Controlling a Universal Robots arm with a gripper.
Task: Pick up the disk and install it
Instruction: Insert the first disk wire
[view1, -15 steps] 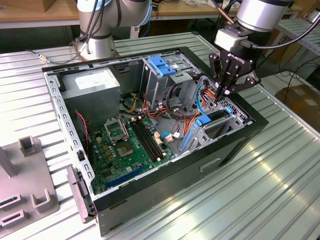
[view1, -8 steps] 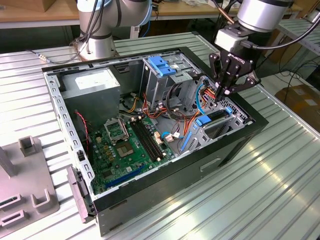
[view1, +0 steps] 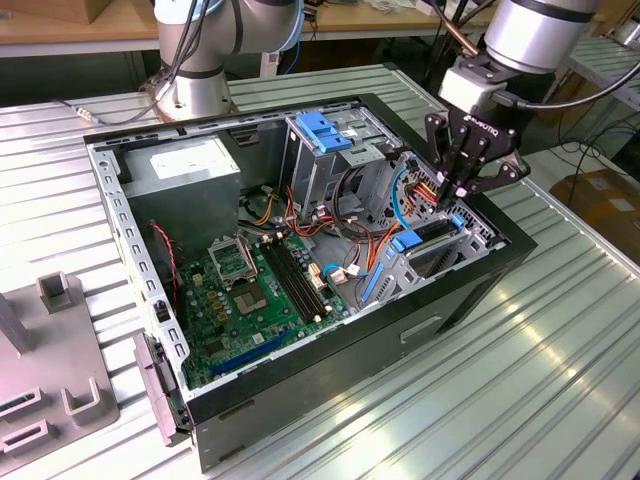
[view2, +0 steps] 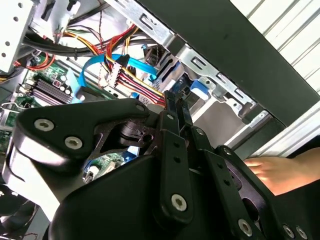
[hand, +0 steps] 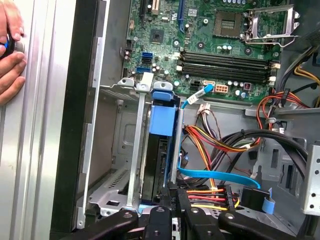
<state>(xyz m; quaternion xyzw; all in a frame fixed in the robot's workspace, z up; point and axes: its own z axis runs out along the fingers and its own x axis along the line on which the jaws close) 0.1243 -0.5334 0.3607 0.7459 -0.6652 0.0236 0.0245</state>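
Gripper (view1: 462, 190) is hanging low over the open PC case (view1: 330, 380), fingers pressed together w/ nothing visible between them, tips right at the light-blue carrier end of the disk (view1: 432, 237). So jaws are clenched, not gripping the disk body as far as these views are showing.

The disk is sitting edge-on in the metal drive bay (view1: 440, 262) at the case's right-hand corner, roughly 3 o'clock from the motherboard (view1: 255, 295) in the exterior view. In the first wrist view the disk (hand: 162, 150) is standing in its slot between steel rails, blue carrier tab on top, dark drive body running down behind it. It's looking mostly seated; can't confirm it's fully home.

Handling, my read: rigid metal block, fairly heavy for its size, smooth faces so probably slippery, and shock-sensitive – no dropping. Plastic carrier rail is flexing more than the drive, so best hold is across the blue carrier edges, not on the label or the connector end.

Containers: the case is holding the motherboard, a grey power supply (view1: 185, 170) at about 11 o'clock from the board, a drive cage w/ blue bracket (view1: 325, 133) at 1 o'clock, plus cable bundles (hand: 220, 145) crowding beside the bay.

A person's hand (hand: 11, 55) is resting on the table just outside the case wall.
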